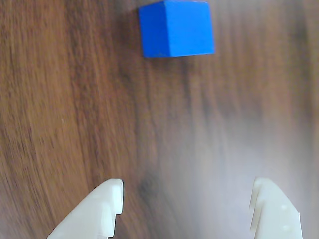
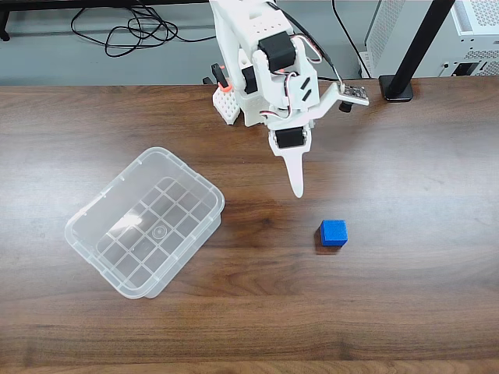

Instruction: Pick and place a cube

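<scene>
The bright-blue cube [image 2: 334,232] rests on the wooden table, right of centre in the fixed view. In the wrist view the cube [image 1: 176,28] lies at the top, ahead of the fingers. My white gripper [image 1: 185,194] is open, its two fingertips spread wide with bare wood between them. Seen from the fixed camera, the gripper [image 2: 296,187] points down, hovering above the table a short way up and left of the cube, not touching it.
A clear plastic bin [image 2: 145,221] sits on the left of the table. The arm's base [image 2: 257,70] stands at the back centre. A black stand foot [image 2: 398,88] and cables lie along the far edge.
</scene>
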Tool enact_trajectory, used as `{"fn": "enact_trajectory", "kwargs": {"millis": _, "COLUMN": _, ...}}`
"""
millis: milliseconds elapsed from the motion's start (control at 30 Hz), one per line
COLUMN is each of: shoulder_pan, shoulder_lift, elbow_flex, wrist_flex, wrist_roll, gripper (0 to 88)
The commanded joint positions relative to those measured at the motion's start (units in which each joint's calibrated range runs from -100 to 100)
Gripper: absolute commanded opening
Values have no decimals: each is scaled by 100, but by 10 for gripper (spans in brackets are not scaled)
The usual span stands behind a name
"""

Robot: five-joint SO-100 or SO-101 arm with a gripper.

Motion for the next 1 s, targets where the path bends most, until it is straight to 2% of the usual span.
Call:
{"fn": "enact_trajectory", "kwargs": {"millis": 0, "shoulder_pan": -297, "shoulder_lift": 2049, "elbow_flex": -1715, "wrist_flex": 13, "wrist_roll": -482, "gripper": 259}}
{"fn": "enact_trajectory", "kwargs": {"millis": 233, "shoulder_pan": -436, "shoulder_lift": 4320, "elbow_flex": -3546, "wrist_flex": 13, "wrist_roll": -598, "gripper": 259}}
{"fn": "enact_trajectory", "kwargs": {"millis": 433, "shoulder_pan": -444, "shoulder_lift": 5558, "elbow_flex": -4901, "wrist_flex": 107, "wrist_roll": -593, "gripper": 260}}
{"fn": "enact_trajectory", "kwargs": {"millis": 967, "shoulder_pan": -855, "shoulder_lift": 6467, "elbow_flex": -5394, "wrist_flex": 107, "wrist_roll": -540, "gripper": 260}}
